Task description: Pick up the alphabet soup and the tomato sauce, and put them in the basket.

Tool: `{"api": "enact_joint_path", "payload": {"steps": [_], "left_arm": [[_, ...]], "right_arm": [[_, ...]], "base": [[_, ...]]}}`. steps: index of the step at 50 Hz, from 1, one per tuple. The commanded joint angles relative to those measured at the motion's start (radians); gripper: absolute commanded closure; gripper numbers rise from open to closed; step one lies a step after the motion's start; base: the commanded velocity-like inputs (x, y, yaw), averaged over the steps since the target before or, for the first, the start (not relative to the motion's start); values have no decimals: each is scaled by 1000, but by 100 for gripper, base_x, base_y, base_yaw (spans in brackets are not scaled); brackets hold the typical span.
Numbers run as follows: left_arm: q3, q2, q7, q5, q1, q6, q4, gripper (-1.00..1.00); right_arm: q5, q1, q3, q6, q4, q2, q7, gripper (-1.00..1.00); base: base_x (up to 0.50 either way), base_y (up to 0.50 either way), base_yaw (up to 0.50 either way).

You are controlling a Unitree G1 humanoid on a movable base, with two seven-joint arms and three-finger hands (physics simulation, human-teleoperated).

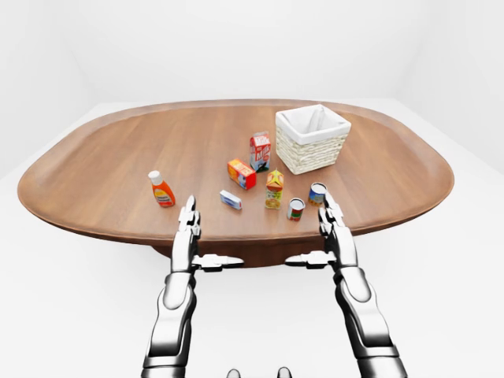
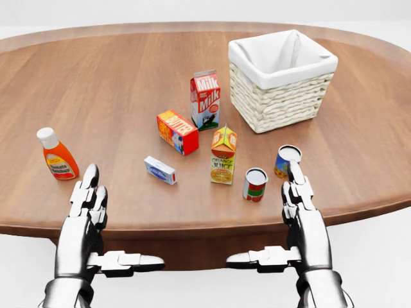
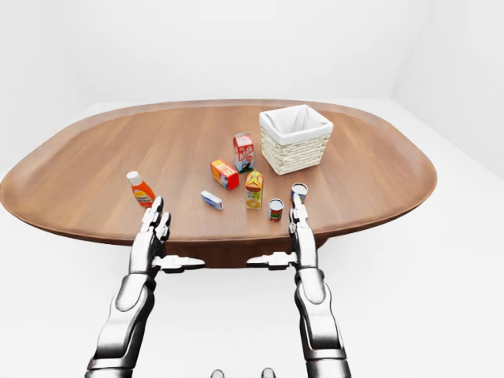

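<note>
The alphabet soup can (image 2: 285,160), with a blue and orange label, stands upright near the table's lower right edge in the head view. Just to its left is the tomato sauce can (image 2: 255,185), red and green, also upright. The white-lined wicker basket (image 2: 276,102) sits above them, empty. My right hand (image 2: 298,192) is open, fingers straight; its tips overlap the soup can's lower right side, and contact cannot be told. My left hand (image 2: 90,199) is open at the table's near edge, right of and below an orange sauce bottle (image 2: 58,157). Neither hand holds anything.
On the oval wooden table (image 2: 115,83) stand a milk carton (image 2: 205,99), a butter box (image 2: 177,131), an orange juice carton (image 2: 223,154) just left of the tomato sauce, and a small blue-white box (image 2: 160,170). White floor surrounds the table.
</note>
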Motion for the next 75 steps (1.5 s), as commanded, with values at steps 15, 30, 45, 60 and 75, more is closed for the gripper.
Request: {"api": "enact_joint_path", "payload": {"steps": [15,30,45,60,75], "left_arm": [[22,15,1,38,13,-33,-74,-100],[19,12,41,149,63,-89,-218,-100],[8,6,57,248,106,-89,-330,-100],[3,6,61,300,122,-89,-377,-100],[5,7,46,285,116,-89,-366,-100]], "right_arm": [[-53,31,-7,-30,-65,-7,-4,-100],[-111,111,19,-89,-195,1,-22,-100],[-162,186,37,-89,-330,5,-42,-100],[-173,214,41,-89,-366,6,-51,-100],[-172,213,44,-89,-366,7,-51,-100]], "base": [[0,0,0],[0,0,0],[0,0,0],[0,0,0],[0,0,0]]}}
